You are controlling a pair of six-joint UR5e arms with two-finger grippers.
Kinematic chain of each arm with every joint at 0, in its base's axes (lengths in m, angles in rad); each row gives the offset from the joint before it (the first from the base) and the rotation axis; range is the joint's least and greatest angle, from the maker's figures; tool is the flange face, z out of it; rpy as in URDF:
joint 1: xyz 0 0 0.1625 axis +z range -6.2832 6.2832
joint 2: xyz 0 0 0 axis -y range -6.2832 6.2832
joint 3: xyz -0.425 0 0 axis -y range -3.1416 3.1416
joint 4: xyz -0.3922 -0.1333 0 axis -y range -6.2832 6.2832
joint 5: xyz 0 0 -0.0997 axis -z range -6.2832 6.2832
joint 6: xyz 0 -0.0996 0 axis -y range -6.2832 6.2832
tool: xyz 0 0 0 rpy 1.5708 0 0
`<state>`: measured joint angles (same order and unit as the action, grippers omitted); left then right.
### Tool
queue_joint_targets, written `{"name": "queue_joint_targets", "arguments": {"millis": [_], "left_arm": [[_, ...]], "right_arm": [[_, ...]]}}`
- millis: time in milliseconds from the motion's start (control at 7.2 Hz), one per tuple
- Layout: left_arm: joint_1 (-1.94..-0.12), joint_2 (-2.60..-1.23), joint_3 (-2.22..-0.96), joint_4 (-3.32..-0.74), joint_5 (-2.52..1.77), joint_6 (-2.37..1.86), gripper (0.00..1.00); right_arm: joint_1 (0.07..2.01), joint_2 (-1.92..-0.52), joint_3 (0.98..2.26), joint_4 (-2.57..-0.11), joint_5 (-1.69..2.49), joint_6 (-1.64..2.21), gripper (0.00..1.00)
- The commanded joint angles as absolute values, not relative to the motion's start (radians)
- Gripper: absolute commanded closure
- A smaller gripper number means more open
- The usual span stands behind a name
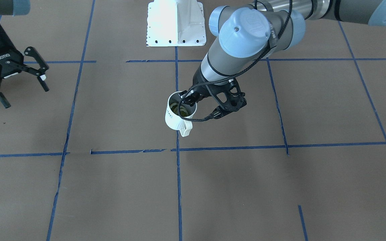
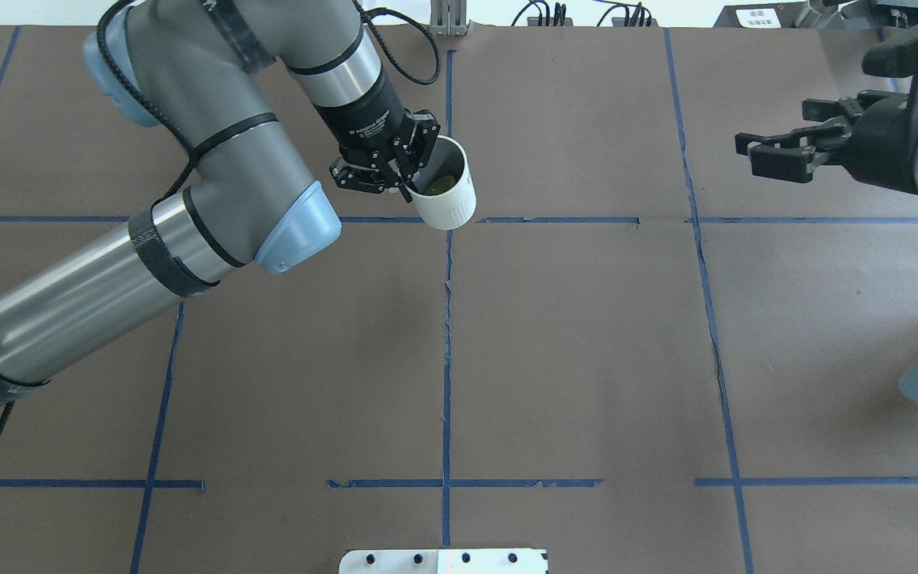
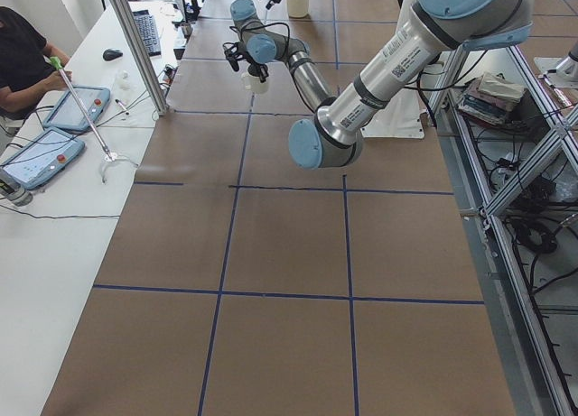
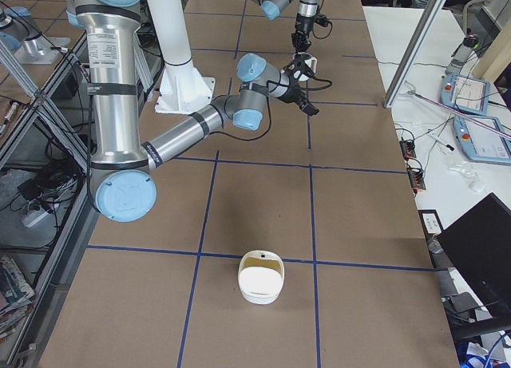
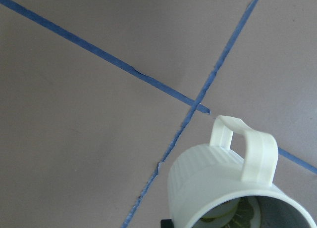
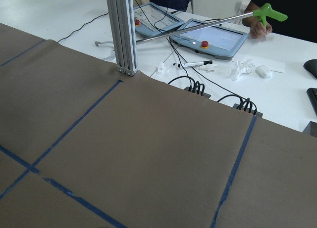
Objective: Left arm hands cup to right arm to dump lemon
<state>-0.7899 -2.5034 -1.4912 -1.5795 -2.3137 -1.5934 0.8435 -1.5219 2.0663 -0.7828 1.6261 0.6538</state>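
Observation:
My left gripper [image 2: 405, 169] is shut on the rim of the white cup [image 2: 449, 198], one finger inside and one outside. The cup hangs slightly tilted over the middle tape crossing, its handle [image 1: 186, 130] pointing away from my base. The yellow-green lemon [image 2: 441, 185] lies inside the cup and also shows in the left wrist view [image 5: 237, 214]. In the front view the gripper [image 1: 193, 99] sits over the cup [image 1: 174, 119]. My right gripper [image 1: 25, 95] is open and empty, far off to the cup's side; it also shows in the overhead view [image 2: 750, 157].
A white bowl-like container [image 4: 261, 278] stands on the table near its right end. The white base plate [image 1: 176, 23] sits at my side of the table. An aluminium post [image 6: 123, 30] and operators' tablets [image 6: 213, 39] lie beyond the far edge.

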Motion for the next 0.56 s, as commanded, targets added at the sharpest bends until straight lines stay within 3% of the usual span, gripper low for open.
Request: {"name": "queue_joint_targets", "arguments": {"millis": [0,417], "left_arm": [[-0.775,-2.566,-1.445,-1.580,-2.322,-1.617,1.00],[-0.772,-2.576,-1.443,-1.578,-2.332,-1.620,1.00]], "right_arm": [[0.630,-1.459,2.063,-0.772,1.400,0.695,0.00],[0.313,-1.431,2.066,-0.772,1.011,0.692,0.00]]}}
